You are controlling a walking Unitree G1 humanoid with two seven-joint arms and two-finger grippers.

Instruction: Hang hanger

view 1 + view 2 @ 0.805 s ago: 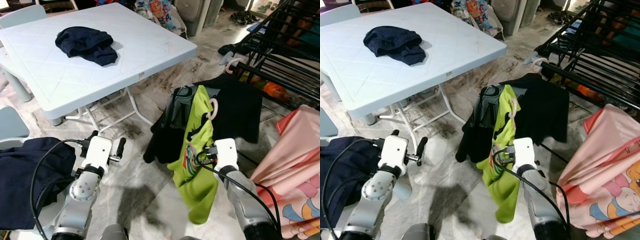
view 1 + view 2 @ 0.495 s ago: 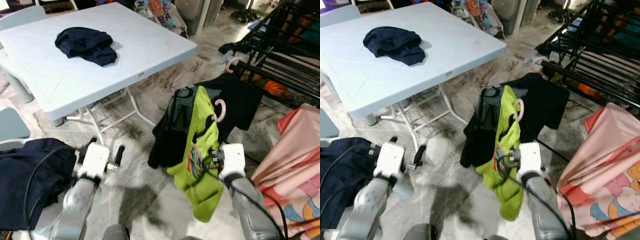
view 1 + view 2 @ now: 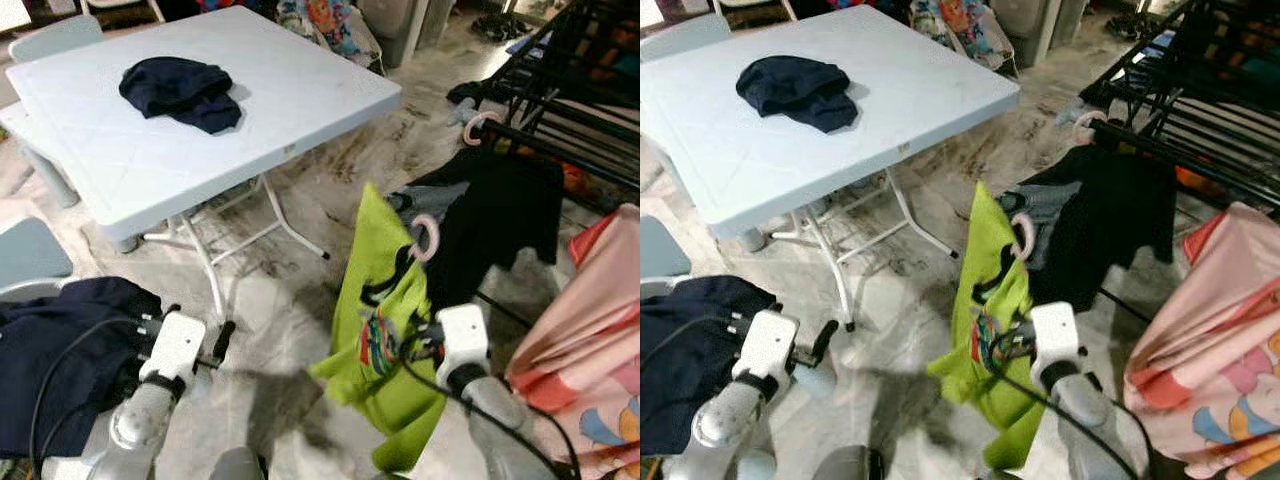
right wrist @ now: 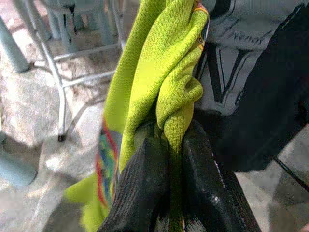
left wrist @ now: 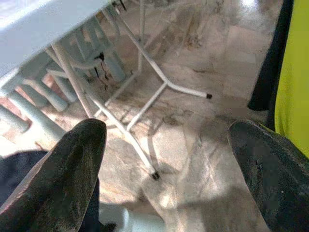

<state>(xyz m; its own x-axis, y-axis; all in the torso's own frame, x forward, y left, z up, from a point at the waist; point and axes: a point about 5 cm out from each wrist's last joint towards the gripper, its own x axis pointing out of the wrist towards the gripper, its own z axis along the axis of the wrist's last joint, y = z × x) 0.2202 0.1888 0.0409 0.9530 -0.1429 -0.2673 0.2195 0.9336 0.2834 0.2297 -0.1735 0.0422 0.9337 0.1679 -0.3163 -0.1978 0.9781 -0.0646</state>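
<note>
Before me the marble floor (image 3: 300, 300) is pale and streaked with dark scuffs. A white folding table (image 3: 200, 110) stands on it, a dark navy bundle (image 3: 180, 85) lying on its top. Beside the table's far corner, a black metal rack (image 3: 570, 90) runs off.

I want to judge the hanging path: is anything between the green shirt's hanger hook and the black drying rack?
Yes. The black shirt, hanging by its own hook on the rack, lies between the pink hook of the green shirt and the rail. The right gripper pinches the green fabric.
</note>
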